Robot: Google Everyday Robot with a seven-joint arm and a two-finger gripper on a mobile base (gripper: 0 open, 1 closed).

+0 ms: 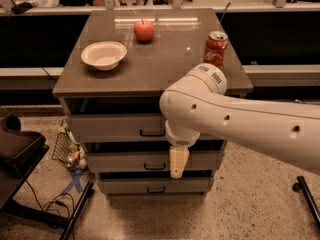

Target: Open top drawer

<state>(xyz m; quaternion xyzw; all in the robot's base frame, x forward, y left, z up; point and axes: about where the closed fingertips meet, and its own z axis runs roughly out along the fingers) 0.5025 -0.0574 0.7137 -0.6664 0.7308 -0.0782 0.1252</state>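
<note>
1. The top drawer [115,126] is found directly under the bench [165,69] top, with its black bar handle [151,132] at the centre of the front.
2. The gripper [179,163] is held before the middle drawer [120,161], below and just right of that handle. How wide it is set cannot be told.
3. A white bowl [104,55], a red apple [144,30] and a soda can [215,48] are carried on the bench.

Cream end effector [176,173] hangs before grey cabinet [125,186]; grey top drawer [114,127].
</note>
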